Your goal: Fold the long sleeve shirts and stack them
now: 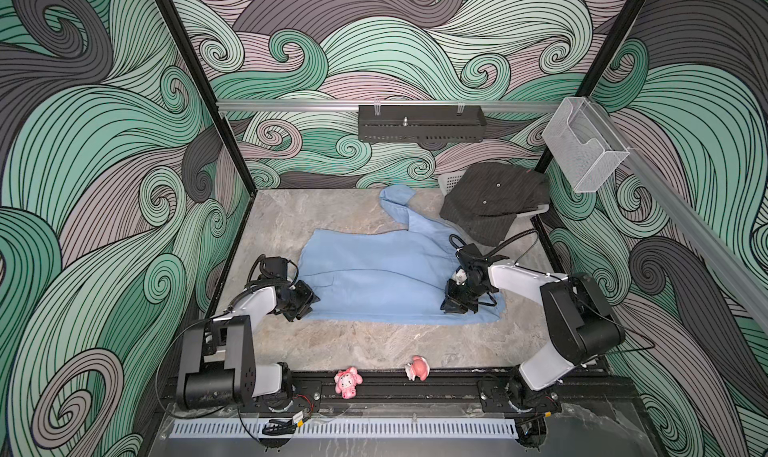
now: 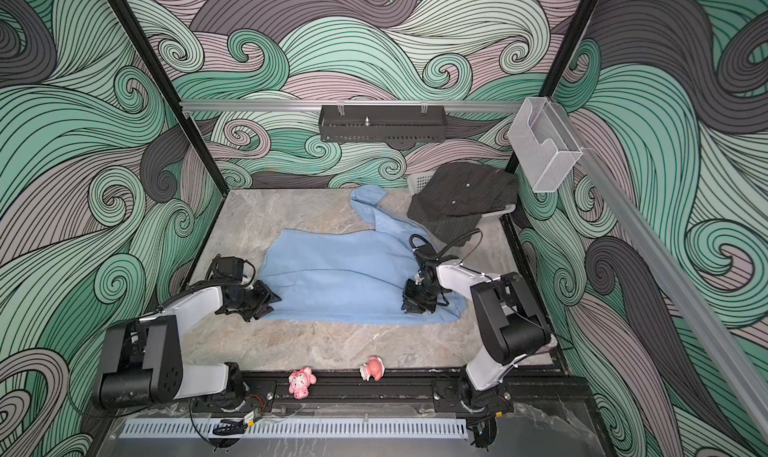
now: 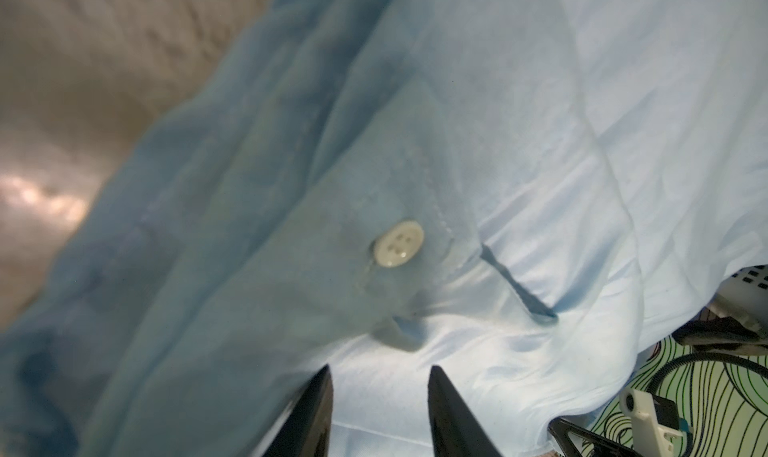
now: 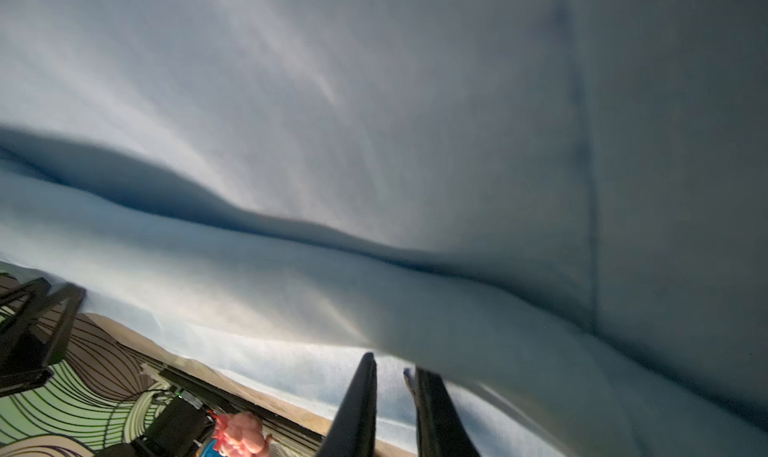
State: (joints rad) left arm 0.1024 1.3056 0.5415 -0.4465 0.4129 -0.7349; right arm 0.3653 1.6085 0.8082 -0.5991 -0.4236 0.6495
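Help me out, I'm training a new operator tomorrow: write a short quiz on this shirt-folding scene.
1. Where does the light blue shirt lie? A: spread on the table. B: inside a drawer. C: hung on the wall rail.
2. True or false: the dark pinstriped shirt lies folded on the light blue shirt.
3. How many pink toys sit at the table's near edge?
Key: 1 A; 2 false; 3 two.

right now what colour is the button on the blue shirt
The button is off-white, with four holes, on the blue shirt; it shows best in the left wrist view.
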